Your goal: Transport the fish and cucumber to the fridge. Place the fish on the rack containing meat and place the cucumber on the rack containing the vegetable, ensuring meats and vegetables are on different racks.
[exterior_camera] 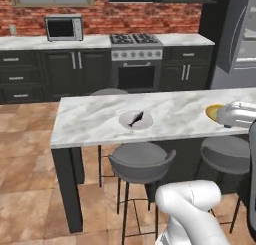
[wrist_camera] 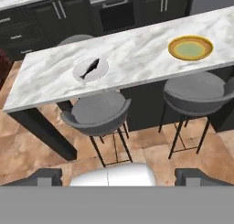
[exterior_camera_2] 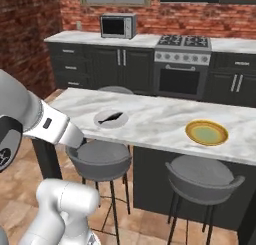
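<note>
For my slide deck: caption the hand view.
Dark fish on a grey plate and a yellow plate on the marble island, above two stools.

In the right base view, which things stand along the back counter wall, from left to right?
Microwave → stove burners with the oven under them → dark cabinet with two handles.

The fish [wrist_camera: 89, 68] lies on a small plate [wrist_camera: 101, 68] near the worktop's [wrist_camera: 137, 54] front edge, toward its left end; a second plate [wrist_camera: 190, 48] sits well apart toward the right end; two stools [wrist_camera: 97, 111] stand before the worktop; the stove [exterior_camera: 136, 59] stands behind it.
</note>
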Tool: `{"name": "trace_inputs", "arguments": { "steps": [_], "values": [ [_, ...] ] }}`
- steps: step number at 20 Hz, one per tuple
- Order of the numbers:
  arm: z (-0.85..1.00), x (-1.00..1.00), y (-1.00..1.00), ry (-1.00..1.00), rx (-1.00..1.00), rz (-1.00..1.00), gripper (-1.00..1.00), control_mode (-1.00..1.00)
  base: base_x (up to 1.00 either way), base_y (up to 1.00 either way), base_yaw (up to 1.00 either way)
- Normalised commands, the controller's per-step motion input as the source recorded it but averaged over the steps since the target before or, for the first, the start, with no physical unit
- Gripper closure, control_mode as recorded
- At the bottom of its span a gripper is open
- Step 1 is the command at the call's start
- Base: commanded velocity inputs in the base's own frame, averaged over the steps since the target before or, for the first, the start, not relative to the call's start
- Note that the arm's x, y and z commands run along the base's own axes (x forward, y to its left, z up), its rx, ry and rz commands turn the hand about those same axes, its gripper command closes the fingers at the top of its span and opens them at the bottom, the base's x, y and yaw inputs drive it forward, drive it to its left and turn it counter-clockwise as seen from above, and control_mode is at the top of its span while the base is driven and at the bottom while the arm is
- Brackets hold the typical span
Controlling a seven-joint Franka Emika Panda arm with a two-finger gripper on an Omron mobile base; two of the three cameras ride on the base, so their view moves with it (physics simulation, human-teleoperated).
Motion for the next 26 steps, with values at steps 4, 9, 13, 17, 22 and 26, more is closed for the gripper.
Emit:
{"name": "trace_inputs", "arguments": {
  "steps": [4,9,13,17,22,26],
  "values": [
    [0.0,0.0,0.0,0.0,0.0,0.0,-1.0,1.0,0.84,0.07,0.0],
    [0.0,0.0,0.0,0.0,0.0,0.0,-1.0,1.0,1.0,0.4,-0.03],
    [0.0,0.0,0.0,0.0,0.0,0.0,-1.0,1.0,1.0,0.69,-0.06],
    [0.0,0.0,0.0,0.0,0.0,0.0,-1.0,1.0,1.0,0.64,-0.09],
    [-0.63,0.79,0.64,0.13,-0.03,-0.07,-1.0,-1.0,0.2,0.12,-0.02],
    [-0.86,0.98,0.98,0.2,0.0,-0.11,-1.0,-1.0,0.0,0.0,0.0]
  ]
}}
